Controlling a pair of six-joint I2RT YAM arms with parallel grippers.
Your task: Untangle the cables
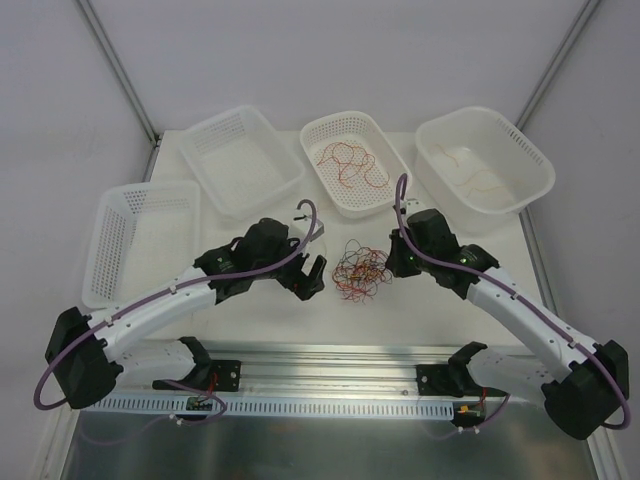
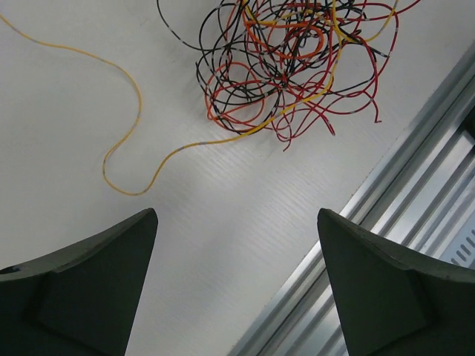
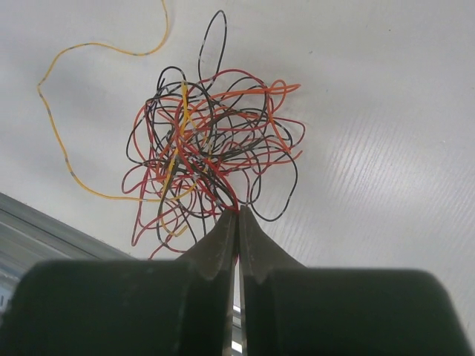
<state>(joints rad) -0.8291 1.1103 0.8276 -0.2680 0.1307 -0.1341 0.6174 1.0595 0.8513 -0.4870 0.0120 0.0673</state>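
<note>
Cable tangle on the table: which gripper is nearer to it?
Right. The right gripper, shut, meets the edge of the tangle; the left gripper hangs open, clear of it.

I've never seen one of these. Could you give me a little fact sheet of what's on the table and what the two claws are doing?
tangle: red, black and orange cables, knotted mid-table
yellow cable: trails out of the knot
left gripper: open, empty, beside the knot
right gripper: shut, tips at the knot's edge
second basket from right: several loose wires
rightmost basket: a few wires
</note>
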